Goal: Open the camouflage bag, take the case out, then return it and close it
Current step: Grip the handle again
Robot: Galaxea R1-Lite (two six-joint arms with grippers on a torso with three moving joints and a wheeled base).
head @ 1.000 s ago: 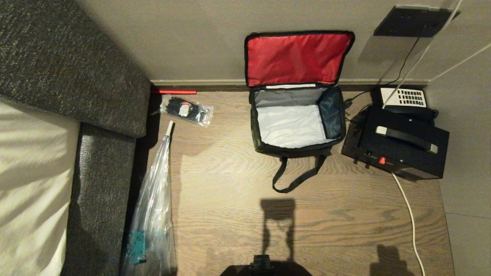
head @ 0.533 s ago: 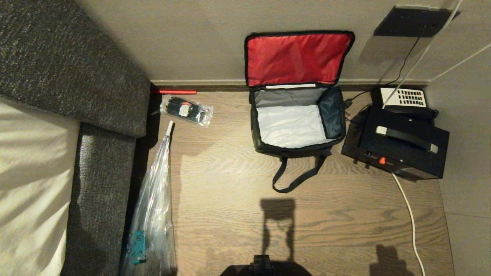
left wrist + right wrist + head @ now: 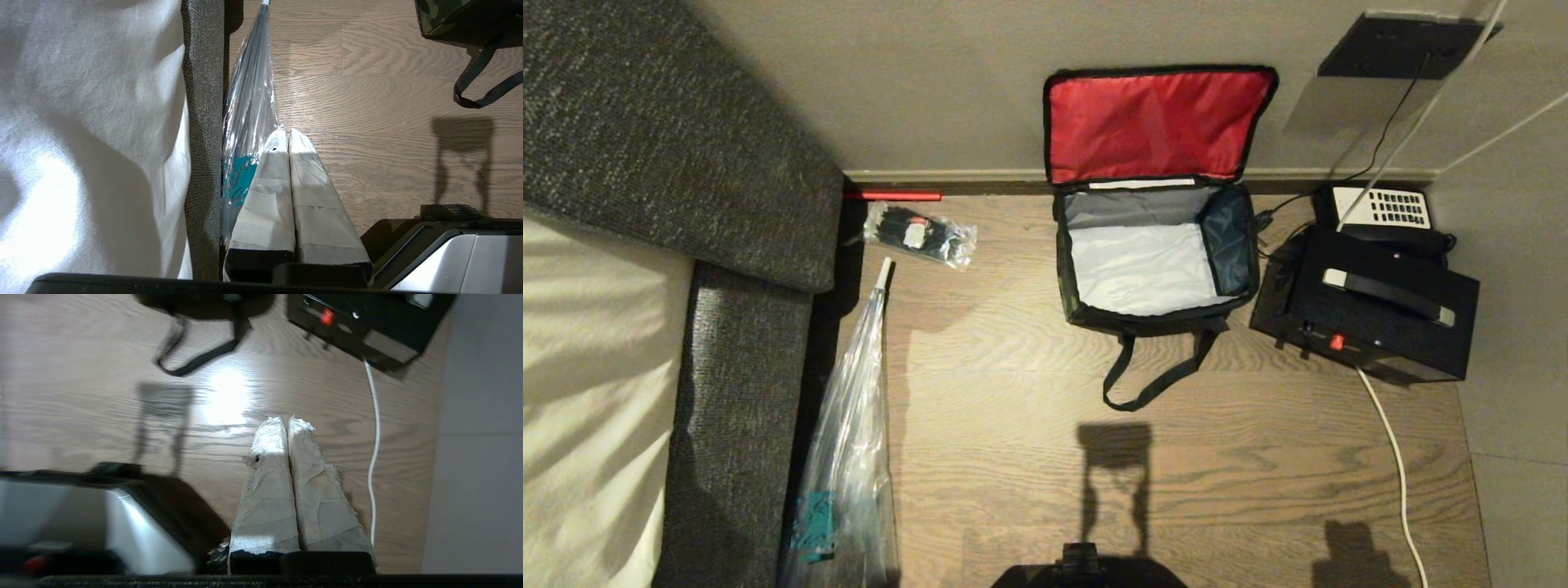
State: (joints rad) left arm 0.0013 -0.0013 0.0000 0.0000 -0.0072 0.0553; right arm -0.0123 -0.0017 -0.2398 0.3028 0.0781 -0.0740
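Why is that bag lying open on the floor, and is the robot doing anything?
The boxy green-camouflage bag sits open by the wall, red lid flipped up, silver inside holding a case. The flat dark blue case stands against the bag's right side. Nothing is being held: the left gripper and right gripper both hover over the wooden floor, jaws shut.

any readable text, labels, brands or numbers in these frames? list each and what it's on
None can be read.
Telephone: white keypad, key markings too small to read.
Small clear plastic bag: a red and white label, too small to read.
Long clear plastic bag: teal print, blurred, no legible words.
Black box: red button, no visible lettering.
Camouflage bag: no lettering visible.
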